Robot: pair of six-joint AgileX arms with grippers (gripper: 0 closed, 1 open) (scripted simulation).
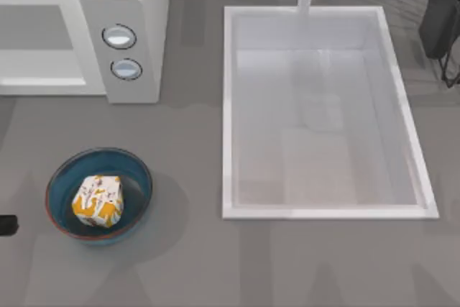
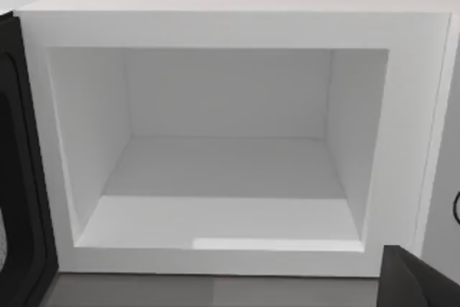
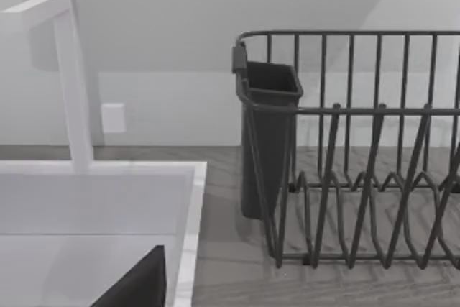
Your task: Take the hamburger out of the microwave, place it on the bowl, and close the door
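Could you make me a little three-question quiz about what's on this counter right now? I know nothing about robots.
1. True or false: the hamburger is lying in the bowl.
2. What does the inside of the microwave hold? A) a hamburger B) a plate C) nothing
3. Fill in the blank: the dark door of the microwave stands ____.

Key
1. True. The wrapped hamburger sits inside the blue bowl, on the table in front of the microwave.
2. C. The left wrist view looks straight into a bare cavity.
3. Open. It is swung out at the side of the cavity, so closing it is the step not yet done.
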